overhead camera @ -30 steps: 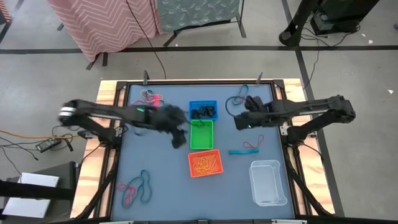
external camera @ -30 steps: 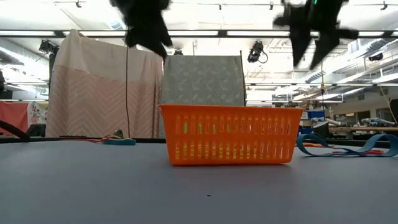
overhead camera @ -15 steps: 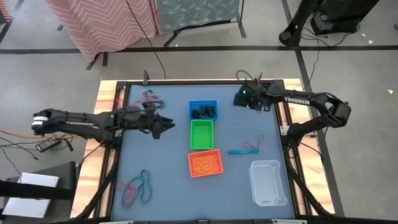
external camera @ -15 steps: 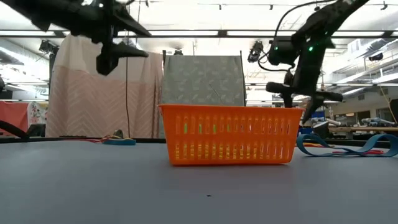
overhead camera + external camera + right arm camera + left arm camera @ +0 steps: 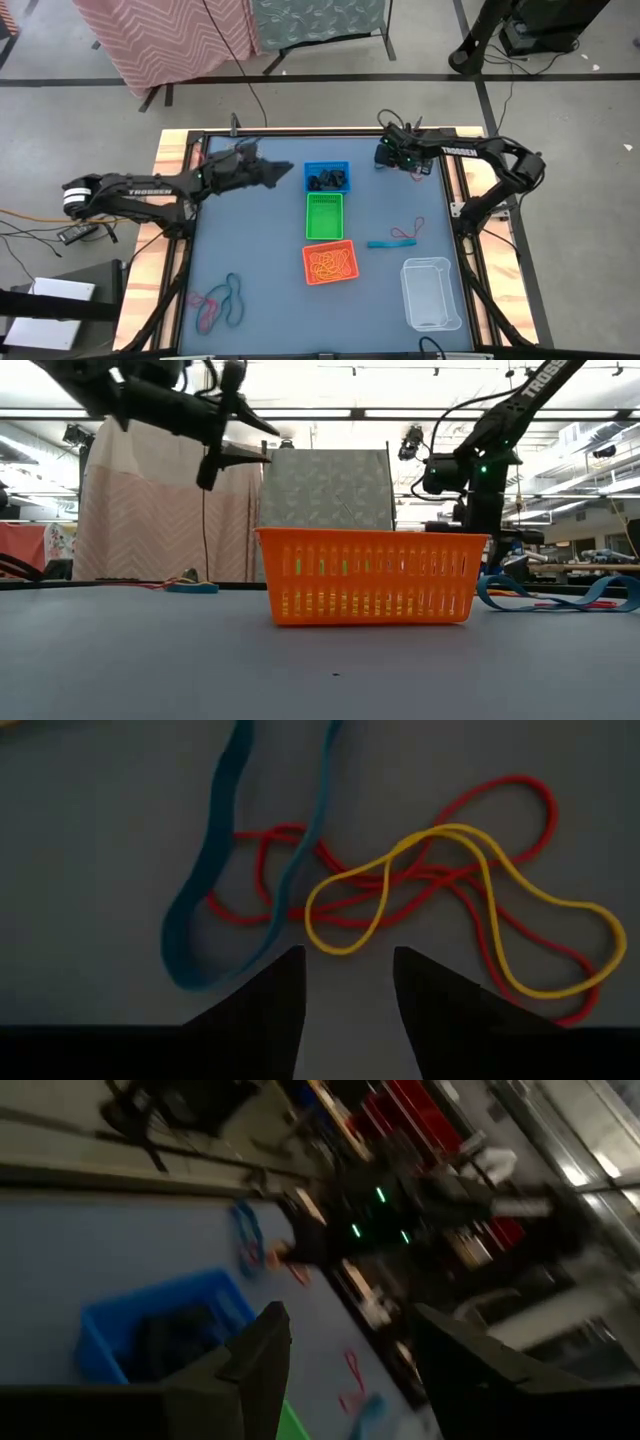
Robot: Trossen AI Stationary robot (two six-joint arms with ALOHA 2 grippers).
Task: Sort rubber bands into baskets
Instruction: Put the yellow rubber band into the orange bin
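My right gripper (image 5: 390, 158) is open at the table's far right corner, pointing down. In the right wrist view its gripper (image 5: 345, 982) stands over a tangle of a yellow band (image 5: 470, 900), a red band (image 5: 420, 880) and a teal band (image 5: 215, 890), all lying flat on the table. My left gripper (image 5: 280, 171) is open and empty in the air, just left of the blue basket (image 5: 327, 178). That basket holds black bands (image 5: 175, 1335). The green basket (image 5: 324, 216) and the orange basket (image 5: 329, 261), which holds yellow-orange bands, stand in a row nearer me.
A clear tub (image 5: 431, 292) stands at the near right. Loose bands lie at the far left (image 5: 243, 153), the near left (image 5: 222, 300) and right of the orange basket (image 5: 400, 237). In the low view the orange basket (image 5: 370, 575) blocks the middle.
My left gripper has gone from beside the green basket toward the table's far edge, ending left of the blue basket. My right gripper has gone toward the far right corner and come down over the bands there.
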